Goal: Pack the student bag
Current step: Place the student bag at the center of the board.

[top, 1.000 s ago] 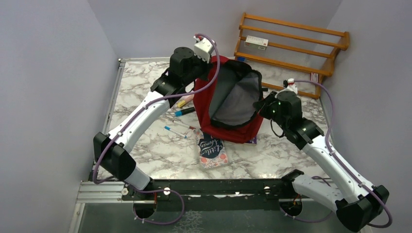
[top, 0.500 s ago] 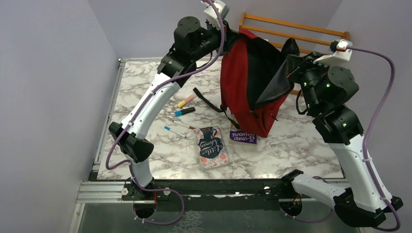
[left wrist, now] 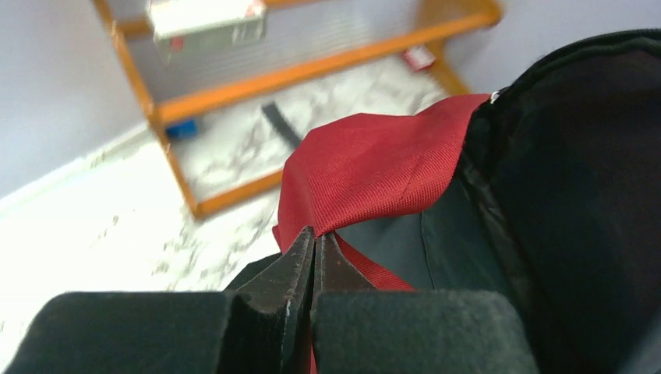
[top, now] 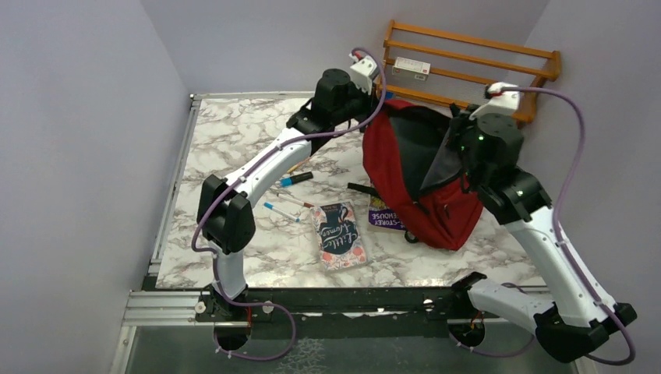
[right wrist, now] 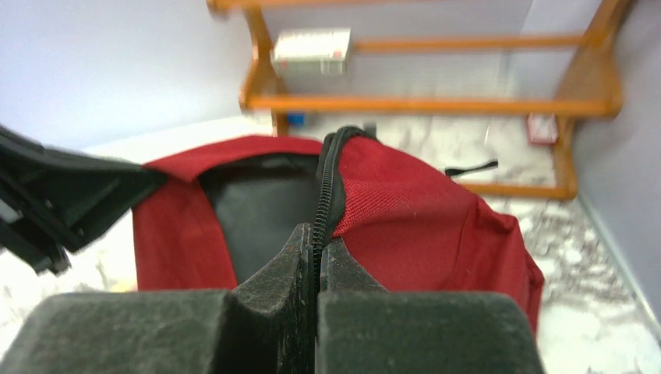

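My left tool is pressed together on a fold of red fabric at the rim of the student bag. My right tool pinches its black zipper edge. The bag hangs open between them at the right rear of the counter, its base seemingly resting there.

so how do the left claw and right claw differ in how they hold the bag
The left claw pinches a fold of plain red fabric on the student bag; the right claw pinches the black zipper edge. From above, the left claw holds the opening's left side, the right claw its right side. Both are shut on the bag, holding its mouth open.
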`<state>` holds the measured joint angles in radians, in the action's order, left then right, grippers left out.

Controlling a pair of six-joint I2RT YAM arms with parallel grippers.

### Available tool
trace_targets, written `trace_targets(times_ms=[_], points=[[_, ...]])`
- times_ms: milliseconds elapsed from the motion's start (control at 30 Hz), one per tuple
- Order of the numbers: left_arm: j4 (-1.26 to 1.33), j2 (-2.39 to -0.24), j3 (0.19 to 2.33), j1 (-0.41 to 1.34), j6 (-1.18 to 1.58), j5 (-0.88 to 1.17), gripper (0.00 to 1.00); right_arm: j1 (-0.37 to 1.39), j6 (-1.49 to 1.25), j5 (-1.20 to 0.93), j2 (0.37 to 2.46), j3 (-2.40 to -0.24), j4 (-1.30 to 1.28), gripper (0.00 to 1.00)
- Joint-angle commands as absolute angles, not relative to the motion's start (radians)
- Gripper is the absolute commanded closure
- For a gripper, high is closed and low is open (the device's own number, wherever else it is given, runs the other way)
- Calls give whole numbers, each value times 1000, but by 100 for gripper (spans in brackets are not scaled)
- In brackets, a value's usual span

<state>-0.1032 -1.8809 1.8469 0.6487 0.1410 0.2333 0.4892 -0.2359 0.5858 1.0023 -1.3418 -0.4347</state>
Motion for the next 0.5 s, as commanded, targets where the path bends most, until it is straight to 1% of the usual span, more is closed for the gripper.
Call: trace_targets(times_ms=[0, 167, 267, 467], points=[[67, -1814, 1705, 588, 143, 152, 100, 482, -336, 517, 1029, -1211, -480, 99], [137, -1752, 1535, 476, 242, 240, 100, 462, -470, 405, 1035, -1085, -518, 100], [193, -1690, 1417, 432, 261, 246, 100, 457, -563, 339, 1022, -1003, -536, 100], [205, -1610, 1289, 420, 223, 236, 100, 445, -695, 345, 994, -850, -557, 99]])
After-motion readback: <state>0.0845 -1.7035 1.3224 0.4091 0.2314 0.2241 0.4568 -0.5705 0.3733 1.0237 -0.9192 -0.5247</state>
